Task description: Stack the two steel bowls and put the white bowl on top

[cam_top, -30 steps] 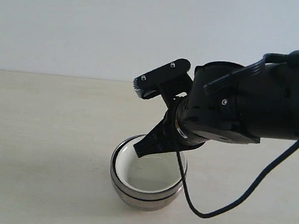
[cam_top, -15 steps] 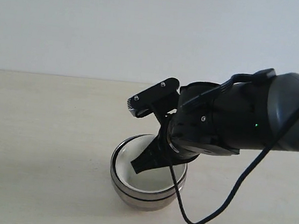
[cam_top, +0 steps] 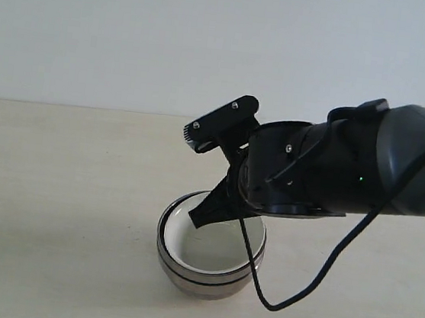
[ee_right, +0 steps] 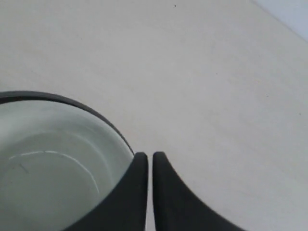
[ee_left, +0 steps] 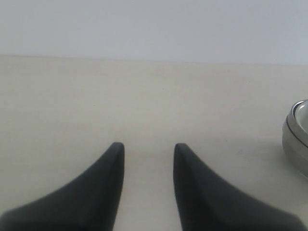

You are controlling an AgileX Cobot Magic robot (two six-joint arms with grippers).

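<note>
The white bowl [cam_top: 213, 253] sits nested in the steel bowls [cam_top: 200, 280], and the whole stack stands upright on the desk [cam_top: 56, 187], so the stacking looks done to you. Your right hand [cam_top: 195, 219] hangs just over the white bowl's rim, its fingers drawn together to a thin slit with nothing seen between them. Your left hand [ee_left: 147, 147] stands partly open and empty over bare desk, with the stack off to one side of it.

The risk now is in pulling away. If you draw the right hand off sideways while it is this low, a fingertip could catch the rim and tip the white bowl or drag the stack. The black cable [cam_top: 297, 295] loops down close beside the steel bowls and could brush them as the arm moves, so lift straight up first.

Half a second ago the fingertips were deeper in the white bowl; they have since risen. The bowls have not shifted.
</note>
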